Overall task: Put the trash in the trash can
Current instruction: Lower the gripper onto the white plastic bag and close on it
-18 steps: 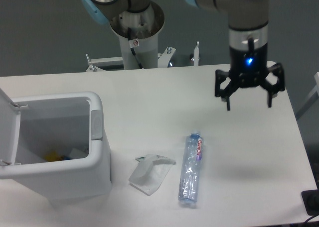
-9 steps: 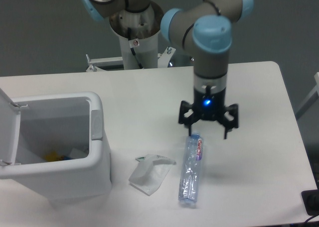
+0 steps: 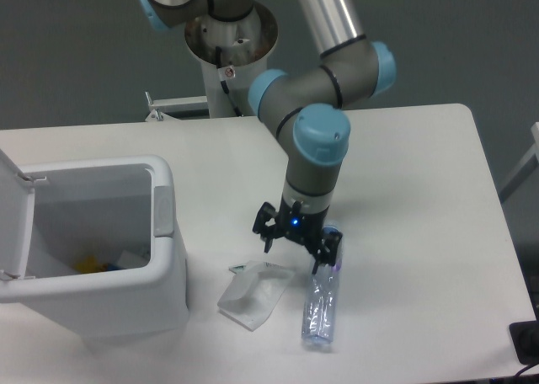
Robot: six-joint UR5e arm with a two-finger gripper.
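Clear plastic bottle flat on the table, wrapper beside it, bin open at left. Gripper spread wide, empty, between bottle and wrapper, seemingly heading for the wrapper.

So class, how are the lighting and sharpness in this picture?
Fixed camera: soft, even light, faint shadows under the bottle and wrapper; slightly soft image overall; a blue light glows above the pincer; the bin's inside is dimmer.
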